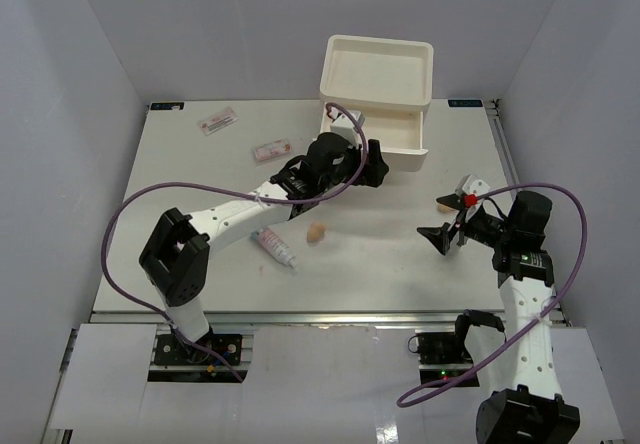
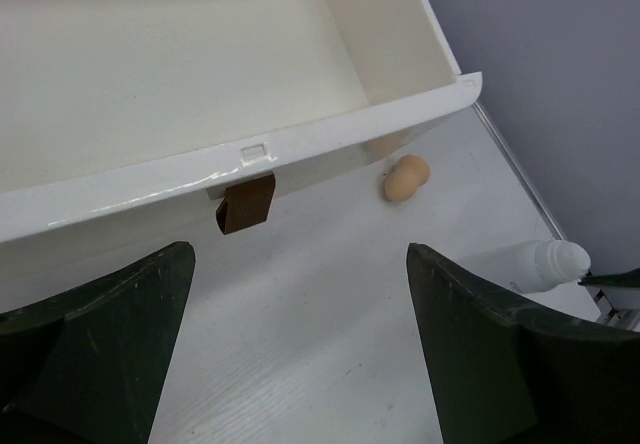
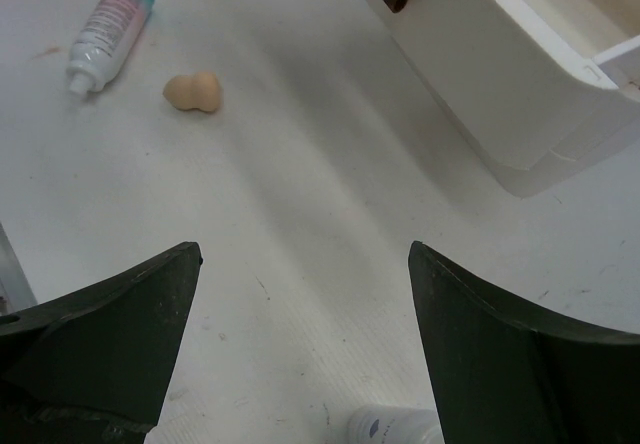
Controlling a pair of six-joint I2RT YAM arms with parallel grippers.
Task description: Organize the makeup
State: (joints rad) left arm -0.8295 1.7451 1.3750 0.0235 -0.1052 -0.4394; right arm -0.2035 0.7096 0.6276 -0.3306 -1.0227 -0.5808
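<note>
Makeup tube (image 1: 274,248), peach sponge (image 1: 316,232) lie mid-counter (image 1: 380,264); second sponge (image 2: 407,177) beside open drawer (image 1: 385,139) (nothing visible inside). Left hand (image 2: 300,254) released at brown handle (image 2: 246,204); right hand (image 3: 305,254) released over bottle (image 3: 395,426). Risk: careless swing nudges drawer shut, knocks bottle away.

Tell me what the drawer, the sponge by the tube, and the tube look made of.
Drawer: likely hard white plastic, glossy; light glints along its rim. Sponge: soft foam, by its matte peach look. Tube: probably smooth plastic, with a faint sheen and a printed pink label.
</note>
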